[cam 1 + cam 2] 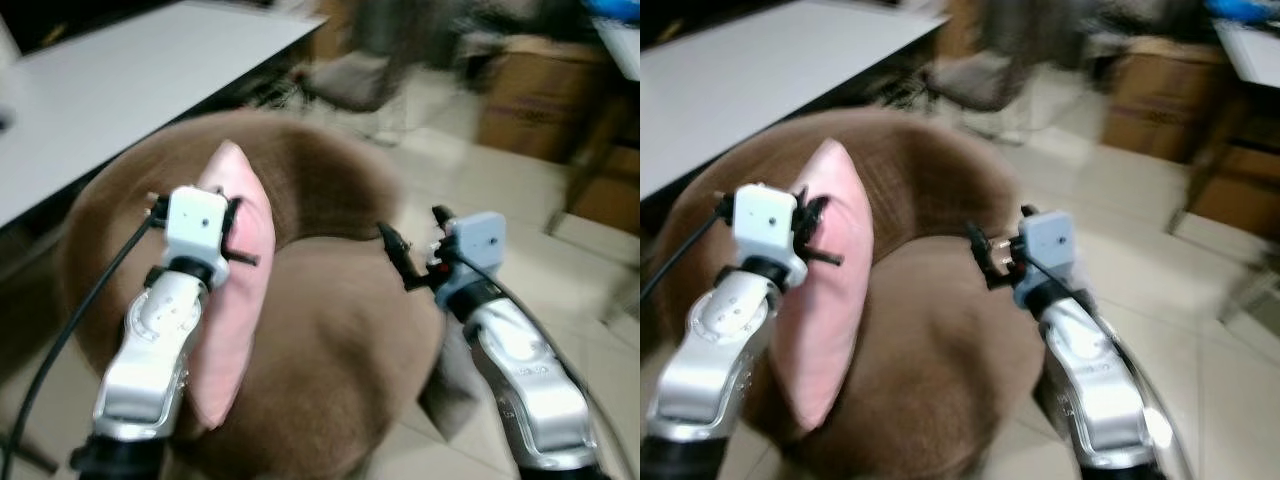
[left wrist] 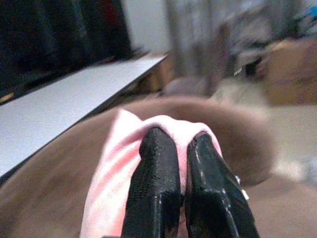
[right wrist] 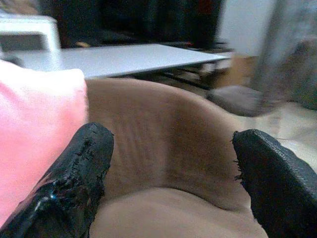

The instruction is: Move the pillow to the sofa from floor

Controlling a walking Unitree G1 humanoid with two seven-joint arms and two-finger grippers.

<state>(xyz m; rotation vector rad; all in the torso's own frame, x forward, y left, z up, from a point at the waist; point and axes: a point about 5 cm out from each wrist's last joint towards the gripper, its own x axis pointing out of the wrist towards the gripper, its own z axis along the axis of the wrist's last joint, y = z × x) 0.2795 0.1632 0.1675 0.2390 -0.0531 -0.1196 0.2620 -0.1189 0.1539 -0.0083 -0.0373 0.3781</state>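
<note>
A pink pillow (image 1: pixel 245 260) stands on edge over the left side of a round brown sofa (image 1: pixel 340 330), leaning by its backrest. My left gripper (image 2: pixel 179 136) is shut on the pillow's top edge, and pink fabric (image 2: pixel 114 163) bulges around the black fingers (image 2: pixel 156 168). My right gripper (image 1: pixel 412 225) hangs open above the sofa's seat, right of the pillow and apart from it. Between its two spread fingers (image 3: pixel 86 158) I see the brown backrest (image 3: pixel 158 129), with the pillow (image 3: pixel 34 129) off to one side.
A long white table (image 1: pixel 130 80) runs along the left, close behind the sofa. Cardboard boxes (image 1: pixel 545 95) and a blurred chair base (image 1: pixel 350 80) stand at the back. Pale tiled floor (image 1: pixel 520 200) spreads to the right of the sofa.
</note>
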